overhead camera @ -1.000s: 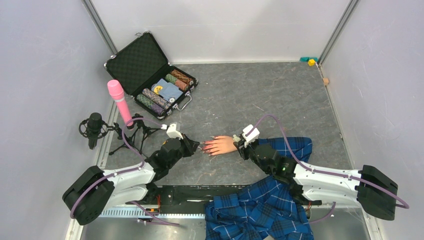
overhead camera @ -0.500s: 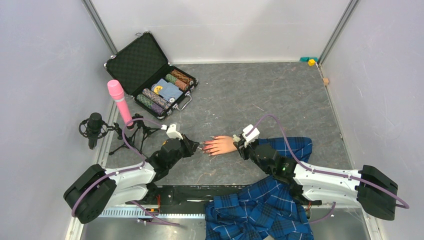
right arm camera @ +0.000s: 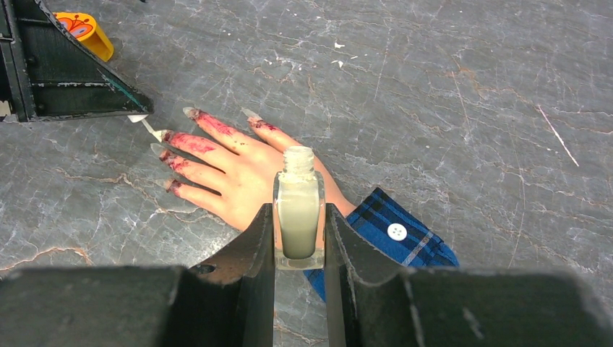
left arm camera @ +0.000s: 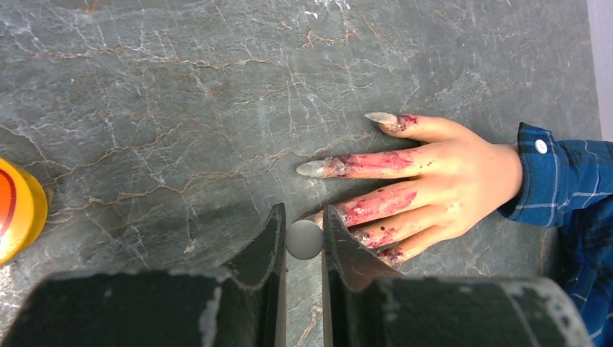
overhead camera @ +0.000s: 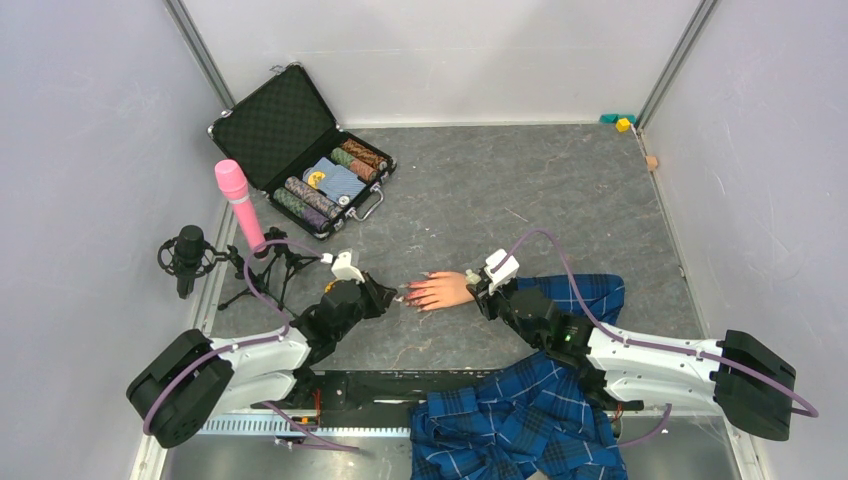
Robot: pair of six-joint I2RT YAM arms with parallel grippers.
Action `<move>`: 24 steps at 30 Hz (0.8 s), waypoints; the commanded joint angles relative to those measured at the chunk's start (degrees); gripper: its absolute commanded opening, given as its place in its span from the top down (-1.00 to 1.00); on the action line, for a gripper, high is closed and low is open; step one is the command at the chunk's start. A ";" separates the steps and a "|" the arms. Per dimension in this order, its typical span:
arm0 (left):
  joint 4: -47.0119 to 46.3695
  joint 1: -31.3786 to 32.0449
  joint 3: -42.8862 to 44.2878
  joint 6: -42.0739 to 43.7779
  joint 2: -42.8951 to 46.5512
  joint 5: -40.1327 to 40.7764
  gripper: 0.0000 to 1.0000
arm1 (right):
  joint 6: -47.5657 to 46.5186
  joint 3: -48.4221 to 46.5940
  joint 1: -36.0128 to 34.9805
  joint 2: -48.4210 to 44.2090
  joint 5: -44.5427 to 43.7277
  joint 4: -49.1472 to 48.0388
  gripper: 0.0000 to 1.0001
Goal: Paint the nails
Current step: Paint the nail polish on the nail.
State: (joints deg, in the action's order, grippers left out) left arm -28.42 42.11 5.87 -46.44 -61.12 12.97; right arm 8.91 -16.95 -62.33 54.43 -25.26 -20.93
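1. Plainly, the mannequin hand is smooth, flesh-coloured plastic. It lies palm down on the table between the two arms, fingers stretched toward the left arm. Its wrist goes into a blue plaid sleeve with a white button.
2. The nails are long, pointed and pale grey, at the ends of the splayed fingers. Blotchy dark-red smears run along the fingers behind them.
3. The left gripper is pinched on the brush, whose round grey-white top shows between the black wedge-shaped jaws. In the right wrist view the thin white bristle end slants down to the tip of a middle nail. Whether it touches cannot be told.
4. The right gripper is clamped on the bottle, a small square one of clear glass holding cloudy pale liquid. Its threaded neck is uncapped, and it sits just beside the mannequin's wrist.
5. The table is grey and matte, veined like stone.
6. In the left wrist view that gripper's jaw covers the tips of the lower fingers.
7. A yellow-orange rounded thing lies near the left gripper. Farther off at the left are an open black case holding rows of chips, a pink microphone and a black microphone on a stand. A heap of plaid cloth lies at the near edge.
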 commanded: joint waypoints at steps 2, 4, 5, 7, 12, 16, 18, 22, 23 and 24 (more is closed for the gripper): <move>-2.01 -0.25 -0.68 0.03 1.27 1.01 0.96 | 0.23 0.51 0.19 -0.83 0.48 -3.99 1.00; -1.77 -0.27 -0.66 0.07 1.61 1.21 0.96 | 0.31 0.54 0.19 -0.83 0.54 -3.98 1.00; -1.66 -0.27 -0.67 0.12 1.70 1.24 0.96 | 0.32 0.54 0.21 -0.87 0.56 -3.95 1.00; -1.47 -0.27 -0.68 0.11 1.89 1.39 0.96 | 0.38 0.56 0.23 -0.82 0.48 -4.03 1.00; -0.67 -0.27 -0.68 0.10 2.55 1.78 0.96 | 0.41 0.64 0.19 -0.93 0.46 -4.06 1.00; -0.04 -0.31 -0.68 0.20 3.14 2.16 0.96 | 0.43 0.70 0.19 -1.02 0.44 -4.16 1.00; 0.16 -0.36 -0.68 0.23 3.22 2.24 0.96 | 0.46 0.78 0.19 -1.00 0.47 -4.17 1.00; 0.26 -0.36 -0.59 0.29 3.01 2.42 0.96 | 0.47 0.76 0.19 -1.12 0.39 -4.13 1.00; 0.30 -0.36 -0.58 0.29 2.98 2.33 0.96 | 0.49 0.75 0.14 -1.10 0.45 -4.12 1.00; 0.26 -0.36 -0.55 0.29 2.96 2.32 0.96 | 0.47 0.78 0.19 -1.10 0.43 -4.12 1.00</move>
State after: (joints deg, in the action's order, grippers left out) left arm -27.16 42.06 5.48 -46.44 -58.59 13.45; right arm 8.97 -16.23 -62.33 54.41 -24.56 -21.78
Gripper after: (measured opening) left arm 0.205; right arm 0.286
